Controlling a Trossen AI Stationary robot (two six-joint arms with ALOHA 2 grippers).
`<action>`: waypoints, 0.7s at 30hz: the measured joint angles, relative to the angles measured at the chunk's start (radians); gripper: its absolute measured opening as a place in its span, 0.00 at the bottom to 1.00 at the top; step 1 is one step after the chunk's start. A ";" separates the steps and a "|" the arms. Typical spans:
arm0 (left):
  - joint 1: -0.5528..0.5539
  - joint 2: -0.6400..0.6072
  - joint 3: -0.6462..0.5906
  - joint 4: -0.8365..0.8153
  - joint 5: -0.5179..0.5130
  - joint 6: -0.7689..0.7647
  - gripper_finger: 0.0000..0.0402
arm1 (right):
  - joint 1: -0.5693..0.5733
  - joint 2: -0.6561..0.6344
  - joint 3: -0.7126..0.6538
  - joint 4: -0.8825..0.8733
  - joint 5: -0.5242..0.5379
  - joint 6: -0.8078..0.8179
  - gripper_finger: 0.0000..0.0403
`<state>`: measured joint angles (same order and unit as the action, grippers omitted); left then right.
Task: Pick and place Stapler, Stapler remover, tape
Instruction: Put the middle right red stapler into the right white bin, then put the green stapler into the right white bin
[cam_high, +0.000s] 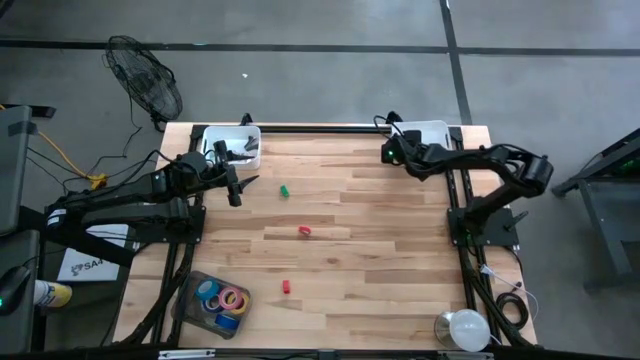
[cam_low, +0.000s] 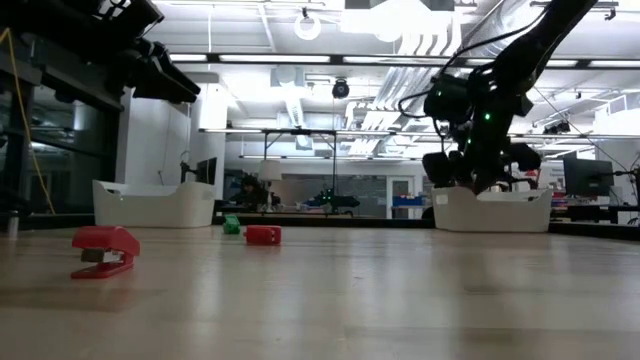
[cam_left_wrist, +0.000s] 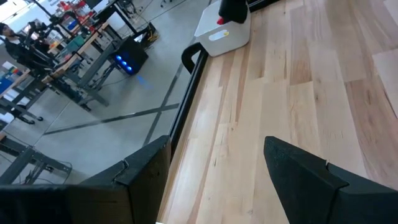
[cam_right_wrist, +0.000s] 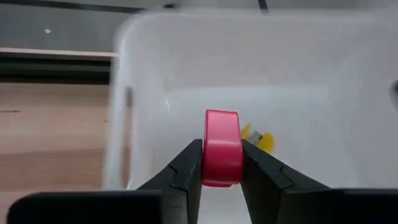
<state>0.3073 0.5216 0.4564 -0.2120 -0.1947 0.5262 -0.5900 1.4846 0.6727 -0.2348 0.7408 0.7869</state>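
1. Bench (cam_high: 400, 260): pale wooden planks with visible grain, rectangular, and both dark arms reach over its far half.

2. White bins: two plastic tubs with smooth walls stand at the far edge. In the high view the left bin (cam_high: 232, 143) sits at about 11 o'clock from the bench centre and the right bin (cam_high: 428, 133) at about 1 o'clock. The left bin holds dark items that I cannot identify.

3. Clear tray (cam_high: 212, 302): at about 7 o'clock, near the front left corner. It holds the tape (cam_high: 233, 298), ring-shaped rolls in blue, pink and purple. The rolls overlap, so the exact count is hard to make out.

4. Right pincer (cam_right_wrist: 222, 163): over the right bin, its fingers pinching a red stapler (cam_right_wrist: 222, 147), a rounded glossy plastic piece that sits directly between the fingertips and stands up past them. A small yellow item (cam_right_wrist: 261, 140) lies on the bin floor just beyond; it is blurred and partly hidden.

5. Left pincer (cam_high: 234, 190): spread and gripping nothing, just in front of the left bin, at about 10 o'clock.

6. Loose pieces on the bench: a second red stapler (cam_low: 105, 250), hinged and with a metal base, lies at about 7 o'clock and well apart from both pincers. A red block (cam_high: 305, 231) lies near the centre, and a green block (cam_high: 284, 190) at about 11 o'clock, near the left pincer.
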 joint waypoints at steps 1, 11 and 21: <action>0.000 0.000 0.000 0.000 0.000 0.000 0.63 | 0.000 0.011 0.000 0.005 0.005 0.004 0.21; 0.000 0.000 0.000 0.000 0.000 0.000 0.63 | 0.000 0.045 0.000 0.003 0.008 0.046 0.34; 0.000 0.000 0.000 0.000 0.000 0.000 0.63 | 0.000 0.019 -0.001 0.012 0.030 -0.011 0.46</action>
<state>0.3073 0.5214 0.4564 -0.2123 -0.1947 0.5262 -0.5896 1.5039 0.6720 -0.2230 0.7712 0.7760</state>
